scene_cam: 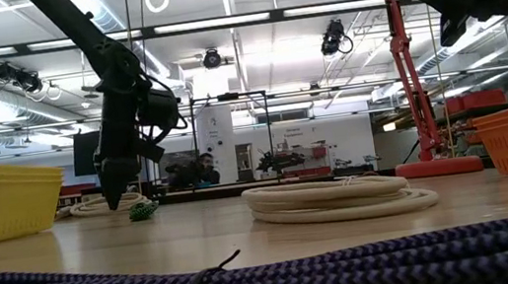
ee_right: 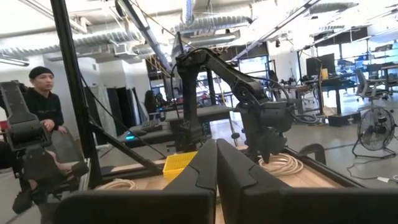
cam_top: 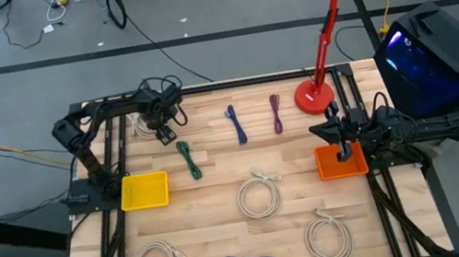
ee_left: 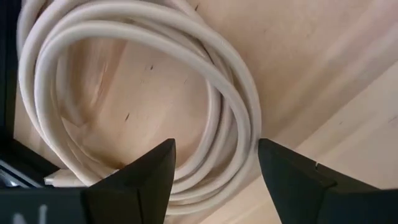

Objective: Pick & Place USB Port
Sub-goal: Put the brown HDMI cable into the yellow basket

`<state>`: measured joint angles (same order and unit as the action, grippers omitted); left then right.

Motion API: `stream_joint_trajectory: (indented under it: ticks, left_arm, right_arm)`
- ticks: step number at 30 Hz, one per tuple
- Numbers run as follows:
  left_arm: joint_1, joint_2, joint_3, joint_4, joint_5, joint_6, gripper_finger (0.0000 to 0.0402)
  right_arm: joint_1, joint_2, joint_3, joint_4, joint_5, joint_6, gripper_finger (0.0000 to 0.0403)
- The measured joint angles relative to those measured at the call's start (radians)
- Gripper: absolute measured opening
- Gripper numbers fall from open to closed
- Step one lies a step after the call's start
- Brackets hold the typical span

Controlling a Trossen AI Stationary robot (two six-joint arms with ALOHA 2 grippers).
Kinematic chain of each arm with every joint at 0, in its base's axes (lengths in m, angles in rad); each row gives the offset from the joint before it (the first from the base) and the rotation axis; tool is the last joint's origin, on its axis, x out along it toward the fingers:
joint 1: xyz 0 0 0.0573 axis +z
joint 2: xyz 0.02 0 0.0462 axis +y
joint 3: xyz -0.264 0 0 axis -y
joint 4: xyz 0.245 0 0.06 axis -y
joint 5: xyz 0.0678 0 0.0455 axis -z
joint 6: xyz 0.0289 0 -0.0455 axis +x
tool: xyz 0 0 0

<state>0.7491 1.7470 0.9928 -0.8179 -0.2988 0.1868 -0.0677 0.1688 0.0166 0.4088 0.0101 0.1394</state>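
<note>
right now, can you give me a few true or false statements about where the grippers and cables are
1. The left gripper is open above a coiled white cable at the far left of the table. True.
2. The right gripper is open. False: its fingers are pressed together.
3. The right gripper hangs over the yellow bin. False: it is above the orange bin on the right.
4. A green cable lies just right of the yellow bin. True.
5. The red lamp base stands at the near left corner. False: it is at the far right.
</note>
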Motion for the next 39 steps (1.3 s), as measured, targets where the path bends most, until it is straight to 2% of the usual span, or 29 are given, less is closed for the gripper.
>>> stream_joint_trajectory:
  ticks: [8, 13, 17, 21, 23, 25, 27, 29, 30, 34, 39]
  left_arm:
    - [0.051, 0.000, 0.000, 0.030, 0.085, 0.016, 0.0236]
    - [0.080, 0.000, -0.003, 0.043, 0.102, 0.031, 0.0236]
    - [0.099, 0.000, -0.033, 0.093, 0.169, 0.034, 0.0236]
    - [0.101, -0.002, -0.043, 0.110, 0.172, 0.045, 0.0231]
    - [0.100, -0.002, -0.043, 0.111, 0.173, 0.046, 0.0217]
    - [0.100, -0.002, -0.044, 0.111, 0.181, 0.059, 0.0183]
    - [0.099, -0.002, -0.045, 0.108, 0.195, 0.065, 0.0125]
    - [0.099, -0.003, -0.043, 0.110, 0.209, 0.069, 0.0050]
    - [0.099, -0.004, -0.044, 0.121, 0.212, 0.066, 0.0031]
    - [0.079, -0.004, -0.042, 0.127, 0.152, 0.067, 0.0028]
    - [0.038, -0.038, -0.027, 0.016, 0.088, 0.048, 0.0028]
  right_arm:
    - [0.000, 0.000, 0.000, 0.002, 0.000, 0.003, 0.0006]
    - [0.000, 0.000, 0.000, 0.002, 0.000, 0.002, 0.0006]
    - [0.000, 0.000, 0.000, 0.002, 0.000, 0.002, 0.0006]
    - [0.000, 0.000, 0.000, 0.003, 0.000, 0.002, 0.0006]
    - [0.000, 0.000, 0.000, 0.003, 0.000, 0.002, 0.0006]
    - [0.000, 0.000, 0.000, 0.003, 0.000, 0.001, 0.0006]
    - [0.000, 0.000, 0.000, 0.003, 0.000, 0.001, 0.0006]
    - [0.000, 0.000, 0.000, 0.003, 0.000, -0.001, 0.0006]
    - [0.000, 0.000, 0.000, 0.003, 0.000, -0.003, 0.0006]
    - [-0.001, 0.000, 0.000, 0.003, 0.018, -0.009, 0.0006]
    - [-0.001, 0.000, 0.000, 0.003, 0.051, -0.021, 0.0006]
